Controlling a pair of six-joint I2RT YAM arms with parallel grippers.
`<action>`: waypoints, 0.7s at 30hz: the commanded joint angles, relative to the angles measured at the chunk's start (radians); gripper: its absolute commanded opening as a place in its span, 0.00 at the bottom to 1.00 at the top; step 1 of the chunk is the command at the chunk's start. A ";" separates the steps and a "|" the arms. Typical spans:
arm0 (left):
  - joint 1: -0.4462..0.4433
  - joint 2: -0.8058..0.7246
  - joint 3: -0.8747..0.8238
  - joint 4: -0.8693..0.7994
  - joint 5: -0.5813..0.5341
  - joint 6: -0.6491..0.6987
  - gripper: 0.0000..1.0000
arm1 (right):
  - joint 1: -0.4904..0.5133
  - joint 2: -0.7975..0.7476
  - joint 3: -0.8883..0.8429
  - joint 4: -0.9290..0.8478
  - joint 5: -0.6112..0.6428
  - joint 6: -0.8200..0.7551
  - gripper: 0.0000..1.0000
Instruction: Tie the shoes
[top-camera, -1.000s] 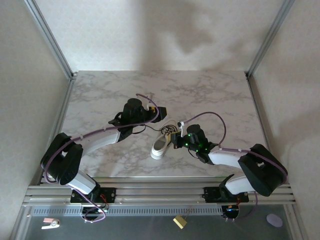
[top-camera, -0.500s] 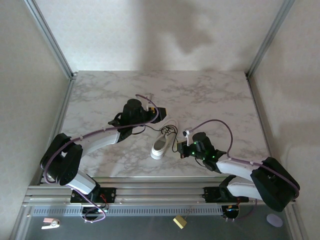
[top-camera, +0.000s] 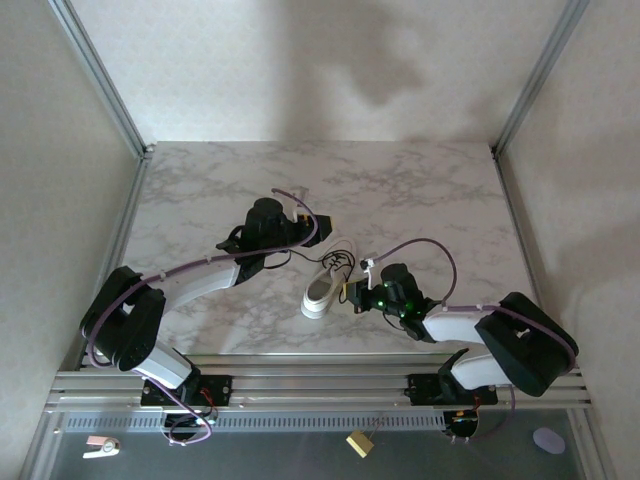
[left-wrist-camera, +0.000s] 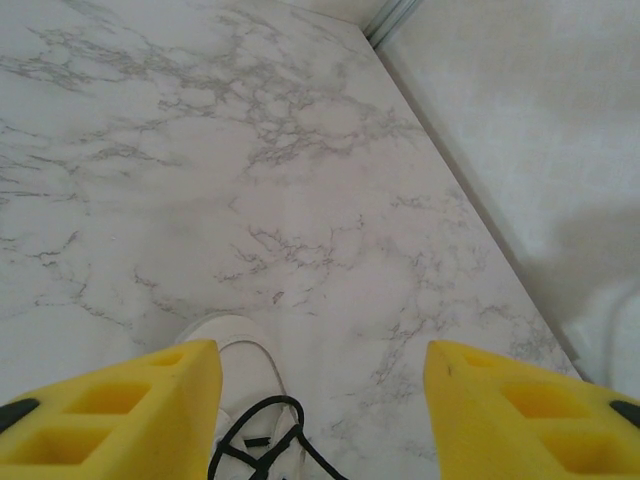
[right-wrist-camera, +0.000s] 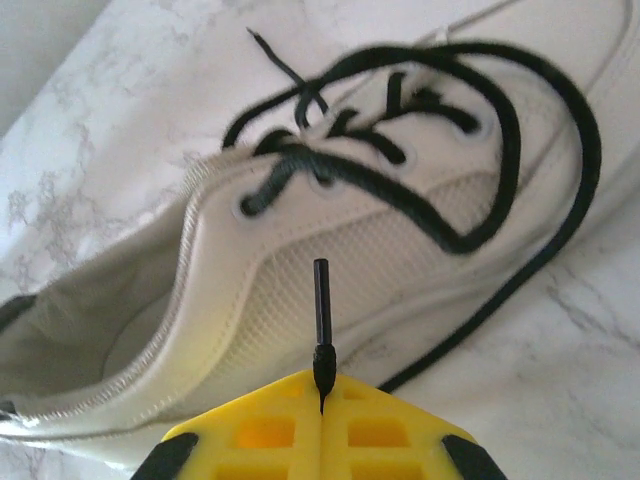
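A small white sneaker (top-camera: 322, 293) with thin black laces (top-camera: 340, 259) lies mid-table, between the two arms. My right gripper (top-camera: 351, 292) sits just right of it. In the right wrist view the right gripper (right-wrist-camera: 321, 400) is shut on the stiff tip of a black lace (right-wrist-camera: 321, 320), which sticks up in front of the shoe's (right-wrist-camera: 300, 260) mesh side. My left gripper (top-camera: 320, 230) hangs beyond the shoe. In the left wrist view this left gripper (left-wrist-camera: 320, 352) is open, its yellow fingers (left-wrist-camera: 120, 410) wide apart with nothing between them. The shoe's toe (left-wrist-camera: 232, 340) and a lace loop (left-wrist-camera: 262, 440) lie below them.
The marble table (top-camera: 420, 190) has white walls on three sides and metal posts (top-camera: 100, 75) at the back corners. An aluminium rail (top-camera: 320, 385) carrying both arm bases runs along the near edge. The table's right edge (left-wrist-camera: 445, 165) shows in the left wrist view.
My right gripper pulled back from the shoe's lacing toward the near edge, then edged left to the shoe's side. The left arm has hardly moved.
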 joint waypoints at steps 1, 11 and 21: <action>0.000 -0.015 -0.004 0.028 0.028 0.009 0.53 | 0.004 0.014 0.015 0.075 0.035 0.007 0.00; -0.002 -0.037 -0.023 0.038 0.036 0.001 0.49 | 0.002 0.053 0.041 0.069 0.086 0.039 0.00; -0.003 -0.029 -0.020 0.037 0.046 0.003 0.47 | -0.012 0.085 0.059 0.131 0.088 0.068 0.00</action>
